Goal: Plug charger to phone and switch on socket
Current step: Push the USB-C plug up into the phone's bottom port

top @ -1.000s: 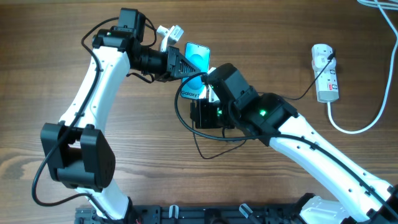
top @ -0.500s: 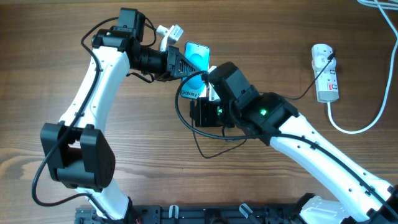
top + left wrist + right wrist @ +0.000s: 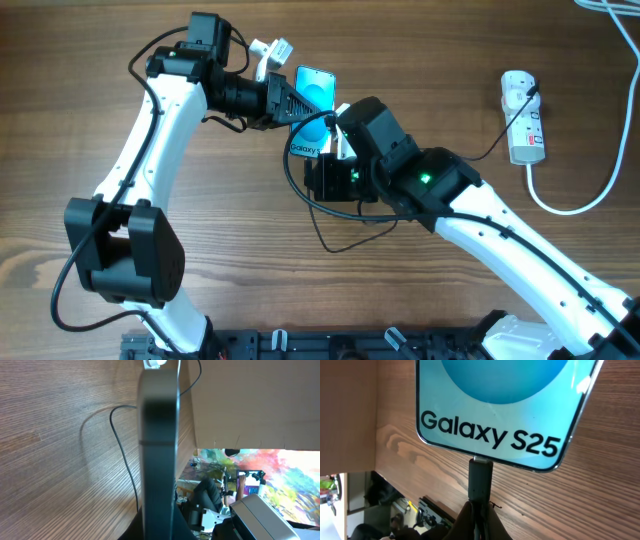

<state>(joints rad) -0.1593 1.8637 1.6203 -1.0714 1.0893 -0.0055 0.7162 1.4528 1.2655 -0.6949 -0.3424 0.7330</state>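
Observation:
The phone (image 3: 315,100) has a cyan-blue screen with "Galaxy S25" at its lower end (image 3: 492,405). My left gripper (image 3: 290,103) is shut on it and holds it tilted above the table; in the left wrist view it shows edge-on as a dark slab (image 3: 159,445). My right gripper (image 3: 480,517) is shut on the charger's dark connector (image 3: 480,477), whose tip meets the phone's bottom edge. The thin black charger cable (image 3: 330,235) loops under the right arm. The white socket strip (image 3: 524,118) lies at the far right.
A thick white lead (image 3: 600,190) curves from the socket off the right edge. A white clip-like part (image 3: 272,52) sits by the left wrist. Both arms crowd the table's upper middle. The table surface is brown wood (image 3: 240,260).
Almost nothing moves. The black charger cable loop under the right arm has shifted slightly.

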